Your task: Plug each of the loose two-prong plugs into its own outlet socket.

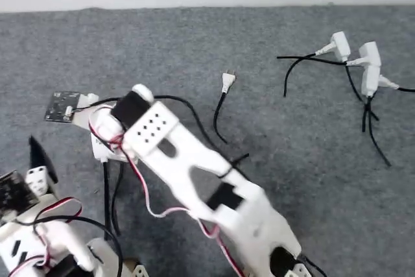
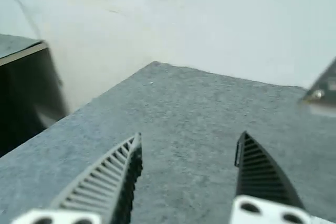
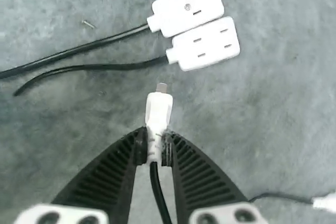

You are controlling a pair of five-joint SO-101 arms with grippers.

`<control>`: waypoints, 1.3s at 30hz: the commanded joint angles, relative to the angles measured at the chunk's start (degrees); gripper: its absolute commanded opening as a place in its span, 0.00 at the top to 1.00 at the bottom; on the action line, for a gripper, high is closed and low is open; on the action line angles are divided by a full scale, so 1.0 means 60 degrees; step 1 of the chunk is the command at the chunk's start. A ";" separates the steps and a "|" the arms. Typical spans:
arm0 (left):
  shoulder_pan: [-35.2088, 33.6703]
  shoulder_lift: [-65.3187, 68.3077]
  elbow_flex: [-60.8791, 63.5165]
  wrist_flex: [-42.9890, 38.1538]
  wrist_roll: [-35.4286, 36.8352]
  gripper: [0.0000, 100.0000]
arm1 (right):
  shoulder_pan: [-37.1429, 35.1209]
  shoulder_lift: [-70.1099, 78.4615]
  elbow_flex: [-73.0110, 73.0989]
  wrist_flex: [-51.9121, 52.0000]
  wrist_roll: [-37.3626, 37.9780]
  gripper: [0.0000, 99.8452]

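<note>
My right gripper [image 3: 156, 139] is shut on a white two-prong plug [image 3: 158, 107], whose prongs point at two white outlet sockets lying side by side on the grey mat. The nearer socket [image 3: 207, 43] is a short gap ahead of the prongs, and the farther socket [image 3: 189, 6] lies just beyond it. In the high view the right arm [image 1: 194, 173] stretches across to the left part of the mat. A loose white plug [image 1: 227, 81] with a black cord lies at mid-table. My left gripper [image 2: 190, 137] is open, with nothing between its fingers, over bare mat.
A cluster of white plugs and sockets [image 1: 366, 63] with black cords lies at the far right. Black cables [image 3: 79, 59] run away from the two sockets. Another white plug end [image 3: 325, 202] shows at the edge. The wall stands behind the mat [image 1: 292, 160].
</note>
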 commanded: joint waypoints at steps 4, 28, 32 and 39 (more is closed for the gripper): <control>-0.1011 -0.0176 -0.0505 0.0088 0.0117 0.71 | 0.0007 0.3172 -0.4835 0.0886 0.1055 0.99; 0.2168 -0.0176 0.0300 0.0088 0.0059 0.71 | 0.0168 -0.0227 -0.3282 0.0945 -0.0059 0.99; 0.2842 -0.0176 0.0300 0.0088 0.0073 0.71 | -0.0227 -0.1399 -0.2242 0.0930 -0.0425 0.99; 0.3033 -0.0176 0.0286 -0.0073 0.0088 0.71 | -0.1033 -0.2586 -0.1216 0.0886 -0.0674 0.99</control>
